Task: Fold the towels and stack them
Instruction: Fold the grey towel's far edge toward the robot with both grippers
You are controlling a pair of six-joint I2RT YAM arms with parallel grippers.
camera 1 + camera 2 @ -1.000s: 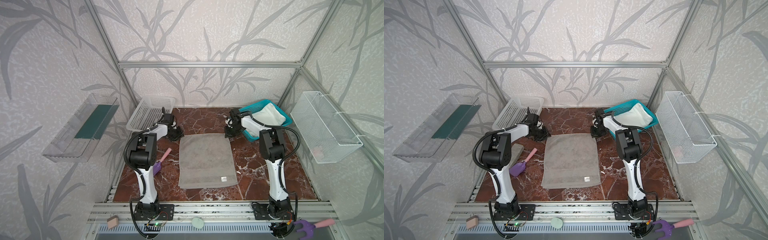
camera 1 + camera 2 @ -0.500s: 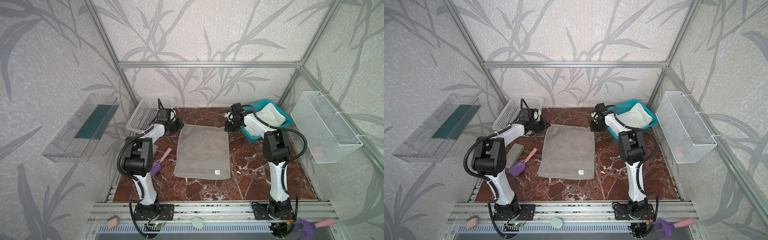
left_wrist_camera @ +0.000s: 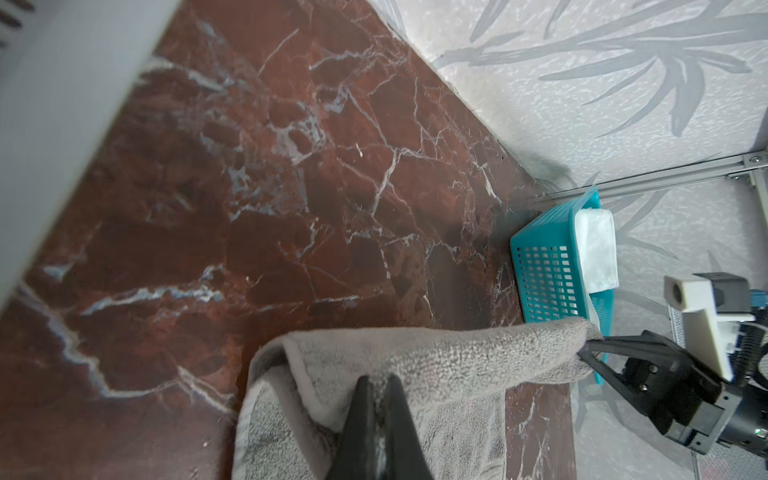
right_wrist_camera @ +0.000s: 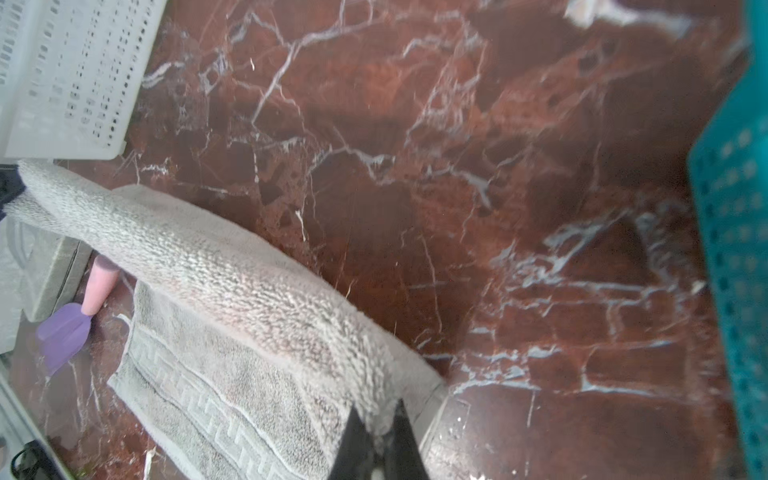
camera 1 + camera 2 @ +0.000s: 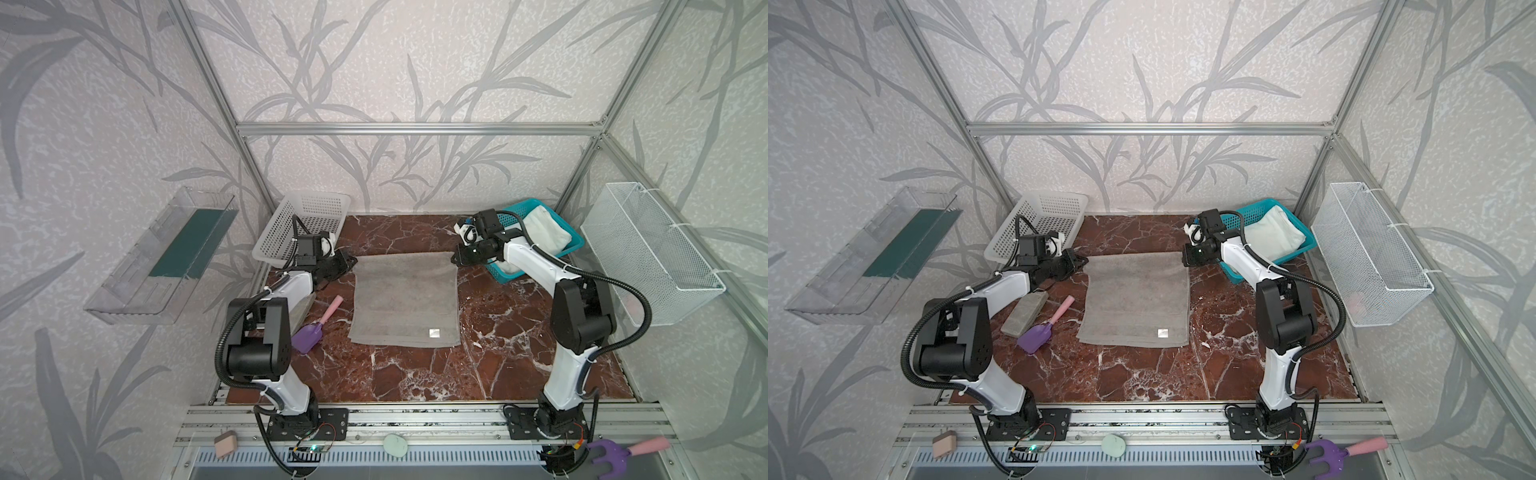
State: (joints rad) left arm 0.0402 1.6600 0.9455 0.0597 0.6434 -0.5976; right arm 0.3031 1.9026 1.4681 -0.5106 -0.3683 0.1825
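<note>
Grey towel (image 5: 405, 299) is pinched at both far corners by left gripper (image 3: 376, 381) and right gripper (image 4: 376, 410), maybe lifted slightly.

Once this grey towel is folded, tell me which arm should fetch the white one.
Right, probably. The right gripper pinches a far corner of the grey towel right beside the blue basket holding the white towel; the left gripper holds the opposite far corner, farther away.

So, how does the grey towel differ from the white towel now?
The grey towel is spread out with its far edge lifted off the table; the white towel sits folded in the teal basket. The left tool and right tool pinch the grey towel's far corners; no tool holds the white towel. The grey one has a patterned border.
</note>
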